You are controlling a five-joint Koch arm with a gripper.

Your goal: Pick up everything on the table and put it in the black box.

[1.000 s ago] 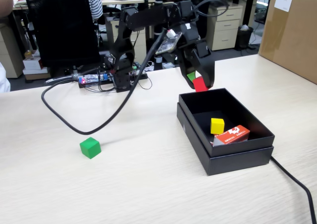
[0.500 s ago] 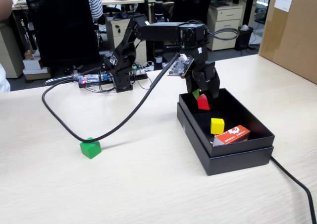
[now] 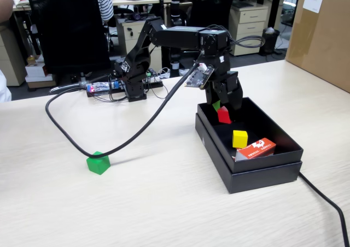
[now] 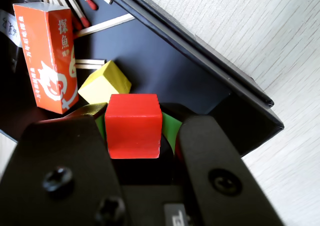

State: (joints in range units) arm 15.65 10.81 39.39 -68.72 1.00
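Arm reaching down over the black box (image 3: 262, 173), gripper (image 3: 223, 113) hanging above its far end.
Left to right in the fixed view: green cube (image 3: 98, 163) sitting on open table (image 3: 164, 203); fingers pinching the red cube (image 4: 133, 125) clear of the rim; yellow cube (image 3: 239, 139) lying inside beside an orange carton (image 3: 256, 148).

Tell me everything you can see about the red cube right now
The red cube is a small plain block, matte and uniformly bright red, with slightly rounded edges. It looks solid, maybe wood or plastic. The gripper is shut on it, green-padded jaws pressing its two sides, and holds it roughly level. In the fixed view it hangs over the far end of the black box, above the floor, apart from the yellow cube and the orange carton lying inside. Whether it touches the box floor cannot be told.
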